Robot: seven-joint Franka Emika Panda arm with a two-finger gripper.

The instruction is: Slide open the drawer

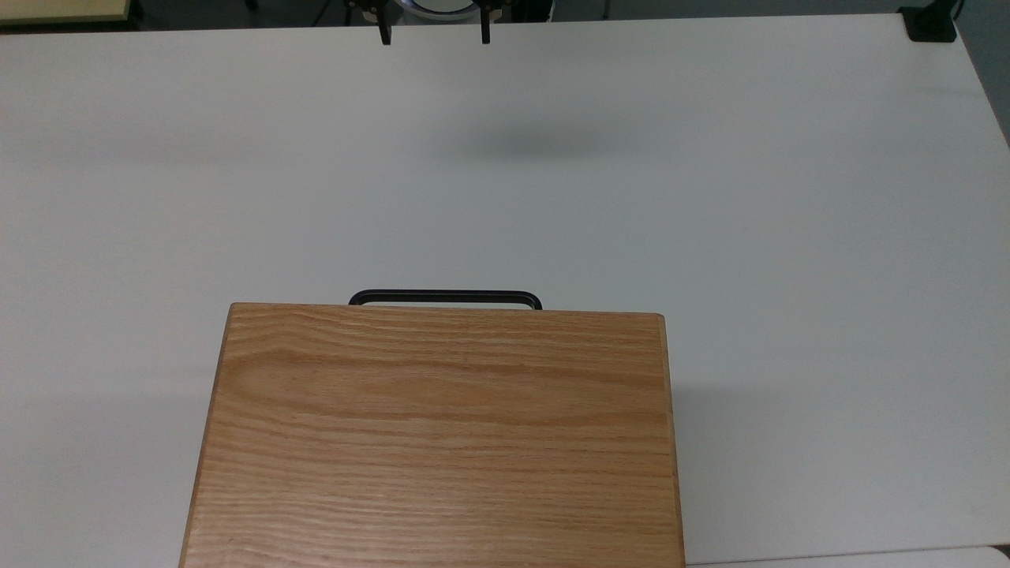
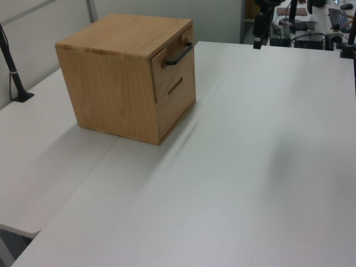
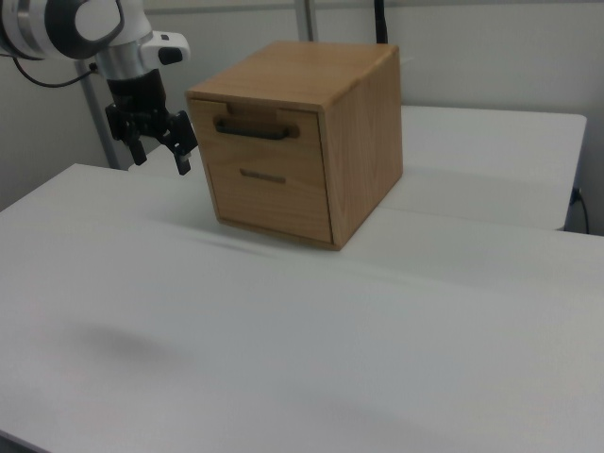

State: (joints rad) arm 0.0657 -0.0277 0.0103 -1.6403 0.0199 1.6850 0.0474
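Drawer (image 3: 269, 142) shut, handle (image 1: 444, 297) w/o contact; pincer (image 3: 159, 153) spread, well apart.

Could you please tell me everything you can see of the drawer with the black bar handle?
The drawer is the upper front panel of a light oak cabinet standing on the white table. Its panel looks like grained wood, wide and flat, with a long thin black bar handle mounted horizontally and standing off the front. It is shut or nearly so. Nothing touches it; the pincer hangs open, apart from it.
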